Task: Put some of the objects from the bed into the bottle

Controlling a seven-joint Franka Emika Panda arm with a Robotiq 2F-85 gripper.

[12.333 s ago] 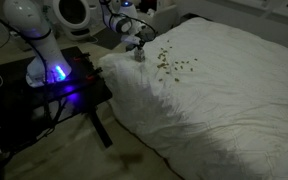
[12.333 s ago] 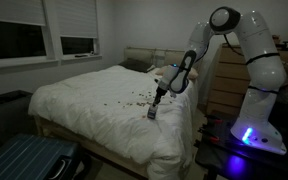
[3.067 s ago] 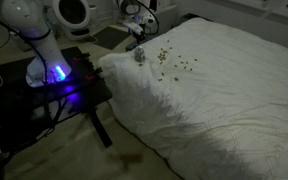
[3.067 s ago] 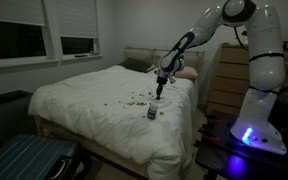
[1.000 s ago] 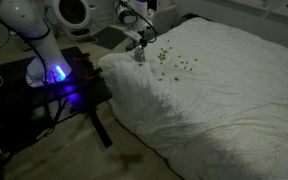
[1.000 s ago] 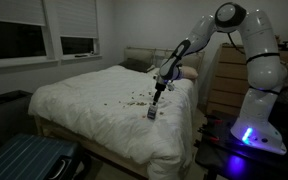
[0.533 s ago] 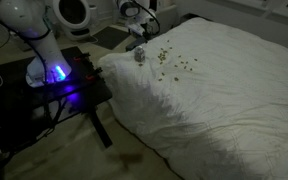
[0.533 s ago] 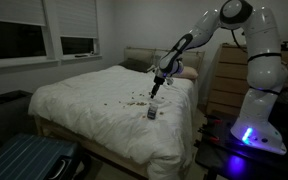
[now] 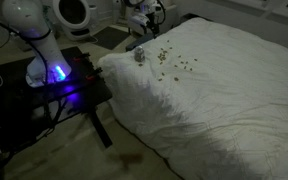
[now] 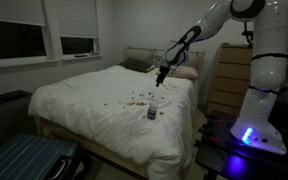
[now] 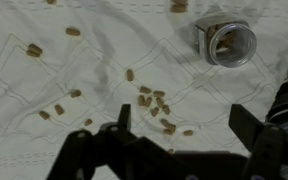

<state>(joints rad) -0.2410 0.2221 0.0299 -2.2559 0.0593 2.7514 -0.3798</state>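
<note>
The bed [image 9: 234, 90] [image 10: 84, 110] carries a wrinkled white duvet. The objects [image 9: 172, 63] [image 10: 136, 99] [image 11: 150, 100] are small olive-brown bits scattered over the duvet. The bottle [image 9: 138, 55] [image 10: 152, 113] [image 11: 227, 42] is small and pale. It stands near the bed's edge, and the wrist view looks into its open mouth, where a few bits show. My gripper [image 9: 148, 21] [image 10: 159, 80] [image 11: 184, 125] hangs well above the scatter, apart from the bottle. It is open, with nothing between its dark fingers [image 11: 121, 118].
The robot base with its blue light [image 9: 54, 72] [image 10: 246, 135] stands on a dark side table [image 9: 79, 90] next to the bed. A dresser [image 10: 229, 75] is behind the arm, a suitcase [image 10: 24, 160] lies on the floor, and windows [image 10: 79, 45] face the bed's far side.
The gripper has lifted up and away from the bottle over the last second, and its jaws have spread fully. The bottle and the scatter have not moved.
</note>
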